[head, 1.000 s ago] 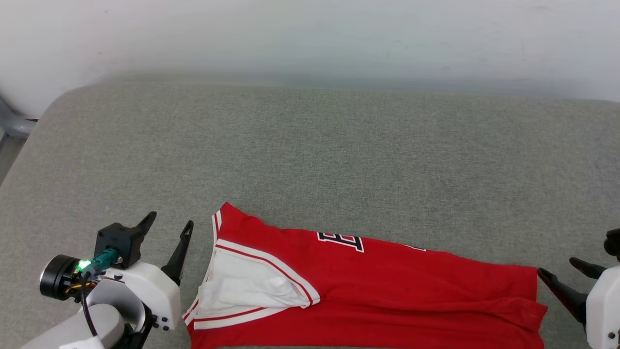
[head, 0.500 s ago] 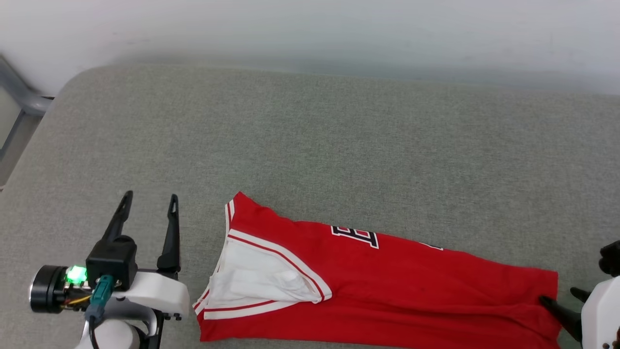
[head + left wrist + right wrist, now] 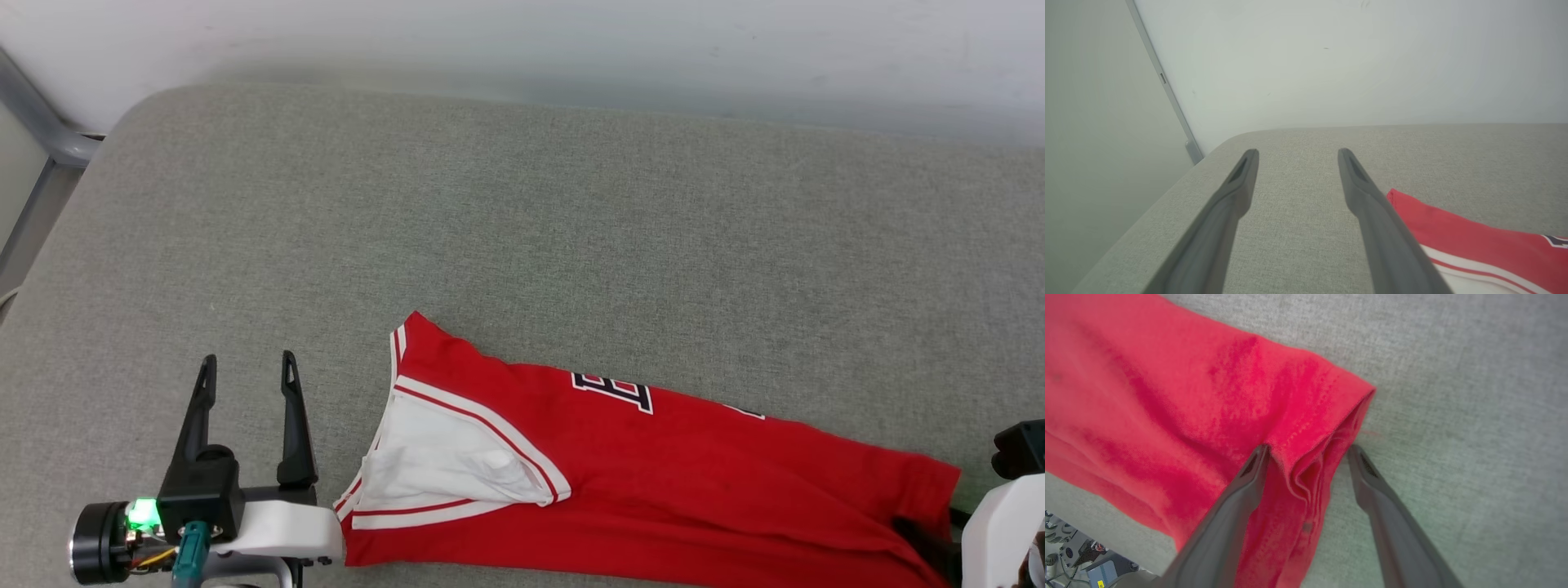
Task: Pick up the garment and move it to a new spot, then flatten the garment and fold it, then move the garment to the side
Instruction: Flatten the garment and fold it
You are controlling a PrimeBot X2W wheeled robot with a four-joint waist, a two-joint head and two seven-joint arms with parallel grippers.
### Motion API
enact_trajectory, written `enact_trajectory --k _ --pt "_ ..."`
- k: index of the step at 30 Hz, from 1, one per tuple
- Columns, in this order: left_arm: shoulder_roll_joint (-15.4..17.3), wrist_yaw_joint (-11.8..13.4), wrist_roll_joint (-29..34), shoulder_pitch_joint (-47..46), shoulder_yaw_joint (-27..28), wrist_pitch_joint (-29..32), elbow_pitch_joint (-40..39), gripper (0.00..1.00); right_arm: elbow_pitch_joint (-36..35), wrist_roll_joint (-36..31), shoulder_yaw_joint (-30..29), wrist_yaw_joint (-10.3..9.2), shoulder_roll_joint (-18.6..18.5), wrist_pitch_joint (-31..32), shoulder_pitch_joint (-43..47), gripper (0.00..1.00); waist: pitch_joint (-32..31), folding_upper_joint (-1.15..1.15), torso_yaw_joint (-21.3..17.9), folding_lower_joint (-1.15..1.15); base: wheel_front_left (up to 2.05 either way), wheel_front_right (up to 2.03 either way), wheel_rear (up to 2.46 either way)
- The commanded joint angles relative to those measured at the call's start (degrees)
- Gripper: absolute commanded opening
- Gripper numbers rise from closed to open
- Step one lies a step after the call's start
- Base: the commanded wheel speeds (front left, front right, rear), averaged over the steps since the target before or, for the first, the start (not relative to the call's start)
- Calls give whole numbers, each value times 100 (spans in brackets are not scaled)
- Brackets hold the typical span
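One grey fabric surface (image 3: 522,204) holds the garment (image 3: 694,490) before a white wall (image 3: 571,41).

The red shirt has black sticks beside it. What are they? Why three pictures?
Those sticks are a robot's fingers. It has two arms, each ending in a two-fingered gripper. One picture comes from a camera on its head, looking down at the red shirt lying on a grey padded surface. The other two come from cameras on its wrists. The left gripper is open beside the white sleeve, its fingers touching no cloth. The right gripper is open too, one finger on each side of the shirt's bottom edge, not pinching yet. Nothing is held.
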Motion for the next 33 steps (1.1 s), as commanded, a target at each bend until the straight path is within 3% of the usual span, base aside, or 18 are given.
enact_trajectory --k 1,4,5,6,7,12,19,26,33 --pt "-71 -66 103 87 73 -41 -8 100 145 52 186 -1 183 15 88 100 10 0 3 0 0 0 0" --pt "-384 -248 352 207 345 -41 -25 100 264 103 351 7 249 -26 96 100 34 0 12 0 0 0 0" --pt "-469 -315 431 237 436 -41 -26 100 281 116 397 8 250 -58 95 92 39 0 12 0 0 0 0" --pt "-551 -381 510 268 507 -41 -20 100 298 129 437 9 244 -70 82 37 42 0 10 0 0 0 0" --pt "-644 -440 568 295 575 -42 -11 100 301 154 462 10 232 -116 62 1 45 0 8 0 0 0 0" --pt "-977 -722 836 398 902 -42 12 100 359 225 327 -5 49 -365 -114 0 30 0 -18 0 0 0 0" --pt "-1224 -1053 1171 430 1150 -42 3 100 472 278 -399 -7 -285 -635 -377 0 -3 0 -30 0 0 0 0" --pt "-1344 -1226 1349 465 1232 -42 7 100 749 123 -1130 -5 -520 -582 -422 0 -24 0 -36 0 0 0 0" --pt "-1361 -1293 1478 468 1245 -42 92 100 865 47 -1503 -5 -464 -377 -312 0 -81 0 -55 0 0 0 0"
